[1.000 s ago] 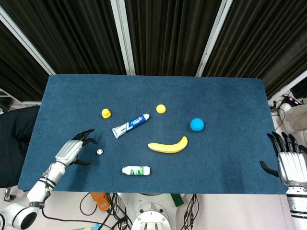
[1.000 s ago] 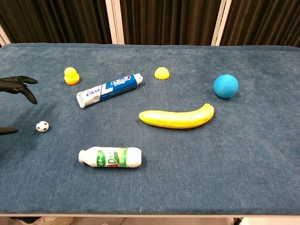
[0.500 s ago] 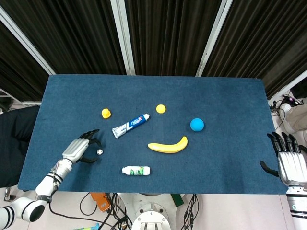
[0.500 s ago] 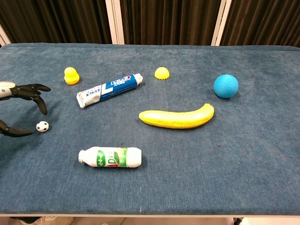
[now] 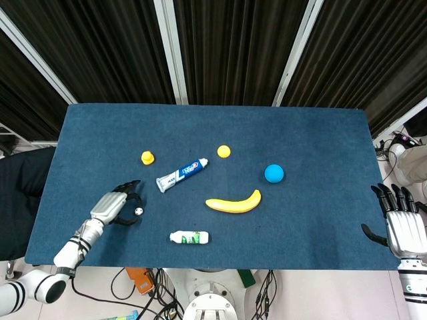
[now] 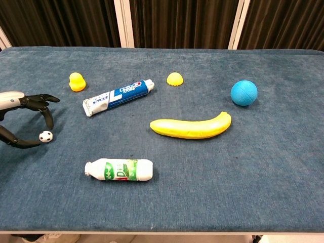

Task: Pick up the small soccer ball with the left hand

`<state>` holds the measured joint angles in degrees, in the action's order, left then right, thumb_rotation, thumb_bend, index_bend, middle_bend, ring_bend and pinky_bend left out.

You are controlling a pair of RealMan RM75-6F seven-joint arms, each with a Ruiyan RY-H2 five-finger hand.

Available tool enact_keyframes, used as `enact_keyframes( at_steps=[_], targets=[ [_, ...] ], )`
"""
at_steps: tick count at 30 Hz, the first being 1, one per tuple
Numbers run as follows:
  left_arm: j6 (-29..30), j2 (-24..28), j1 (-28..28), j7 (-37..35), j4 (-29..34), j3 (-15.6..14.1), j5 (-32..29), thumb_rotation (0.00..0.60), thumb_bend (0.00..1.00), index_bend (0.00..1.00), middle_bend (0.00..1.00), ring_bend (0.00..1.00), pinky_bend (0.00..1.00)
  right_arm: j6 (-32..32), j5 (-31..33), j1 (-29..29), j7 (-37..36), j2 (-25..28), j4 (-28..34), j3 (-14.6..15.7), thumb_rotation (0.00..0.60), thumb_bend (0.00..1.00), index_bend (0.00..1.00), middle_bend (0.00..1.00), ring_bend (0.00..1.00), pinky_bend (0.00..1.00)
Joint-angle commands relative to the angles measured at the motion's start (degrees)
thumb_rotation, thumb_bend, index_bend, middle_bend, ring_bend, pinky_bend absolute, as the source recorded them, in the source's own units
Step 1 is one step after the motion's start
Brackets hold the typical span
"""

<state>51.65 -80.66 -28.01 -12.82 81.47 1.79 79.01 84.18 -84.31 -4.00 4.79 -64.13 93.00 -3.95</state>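
Note:
The small soccer ball (image 5: 138, 211) (image 6: 45, 135) lies on the blue table at the front left. My left hand (image 5: 115, 206) (image 6: 23, 117) sits just left of it, fingers spread and arched around the ball, with the thumb tip close below it and the upper fingers above it. I see no firm contact and the ball still rests on the cloth. My right hand (image 5: 400, 223) hovers off the table's right front corner, fingers apart and holding nothing; the chest view does not show it.
A white bottle (image 6: 119, 169) lies right of and below the ball. A toothpaste tube (image 6: 118, 96) and a yellow duck (image 6: 76, 81) lie behind it. A banana (image 6: 191, 126), blue ball (image 6: 244, 92) and yellow half-dome (image 6: 175, 78) are further right.
My left hand slid right across the table until its open fingers came around the soccer ball. The ball and the right hand stayed put.

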Motion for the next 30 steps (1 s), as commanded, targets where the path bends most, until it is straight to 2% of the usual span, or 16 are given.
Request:
enact_keyframes(
  at_steps=[1, 15, 23, 26, 30],
  targets=[
    [-0.1, -0.2, -0.2, 0.2, -0.1, 0.0, -0.2, 0.600, 0.25, 0.45, 0.00, 0.00, 0.08, 0.0, 0.0, 0.0, 0.0, 0.0, 0.0, 0.0, 0.600, 0.35, 0.17, 0.16, 0.08, 0.00],
    [-1.5, -1.6, -1.0, 0.1, -1.9, -0.1, -1.3, 0.600, 0.29, 0.48, 0.00, 0.00, 0.08, 0.0, 0.1, 0.0, 0.1, 0.0, 0.0, 0.0, 0.600, 0.35, 0.17, 0.16, 0.08, 0.00],
    [-2.2, -1.5, -1.1, -0.6, -2.8, -0.3, -1.9, 0.600, 0.35, 0.56, 0.07, 0.00, 0.08, -0.1, 0.0, -0.1, 0.1, 0.0, -0.1, 0.0, 0.600, 0.35, 0.17, 0.16, 0.08, 0.00],
    [-2.3, -0.6, -1.2, -0.4, -1.8, -0.3, -1.9, 0.600, 0.37, 0.58, 0.08, 0.00, 0.08, 0.0, 0.0, -0.1, 0.0, 0.0, -0.1, 0.0, 0.600, 0.35, 0.17, 0.16, 0.08, 0.00],
    [-1.1, 2.9, -1.6, 2.2, 3.2, -0.2, -1.1, 0.600, 0.38, 0.59, 0.09, 0.00, 0.08, 0.0, 0.0, -0.1, 0.1, 0.0, 0.0, 0.0, 0.600, 0.35, 0.17, 0.16, 0.08, 0.00]
  ],
)
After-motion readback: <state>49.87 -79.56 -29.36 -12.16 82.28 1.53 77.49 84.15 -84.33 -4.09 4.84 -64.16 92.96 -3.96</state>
